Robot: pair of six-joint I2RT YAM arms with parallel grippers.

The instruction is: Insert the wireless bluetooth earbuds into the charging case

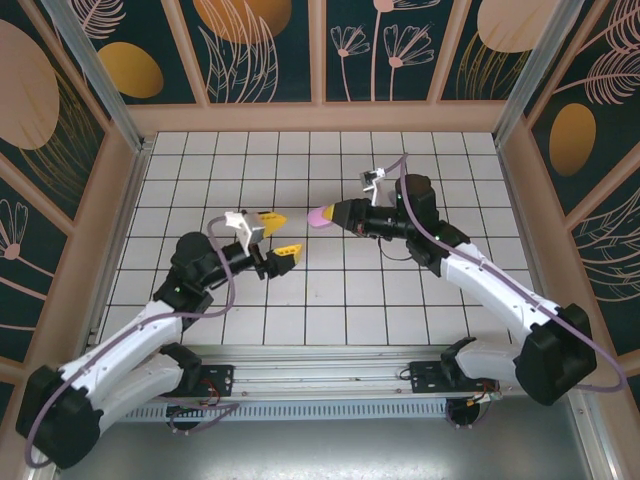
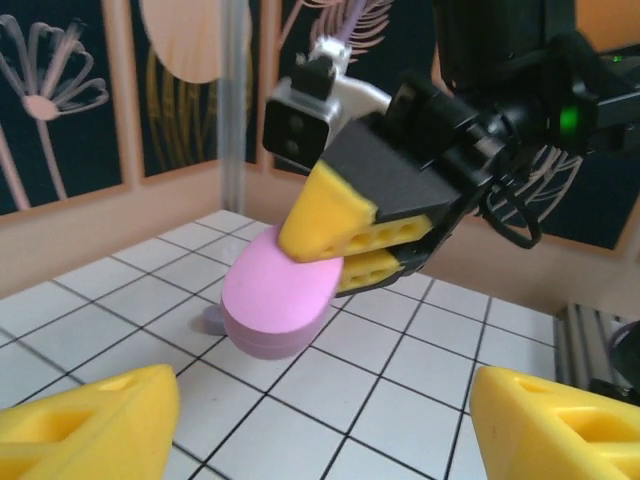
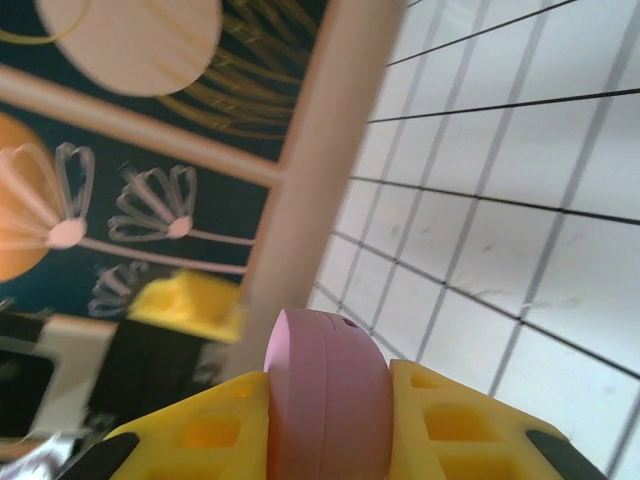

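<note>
I see the right tool [image 1: 335, 214] clamped on a pink oval plastic charging case [image 1: 320, 216] over the white tiled bench [image 1: 400, 320], the left tool [image 1: 278, 236] gaping wide and empty just beside it.

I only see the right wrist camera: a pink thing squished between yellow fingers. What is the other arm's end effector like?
Observer: From above, the left end effector is open wide, facing the pink case.
Operator: Is the case open too?
Observer: No. The left wrist camera shows its side, and the lid looks shut.
Operator: Does much stick out?
Observer: Yes, most of it pokes out past the right end effector.
</note>
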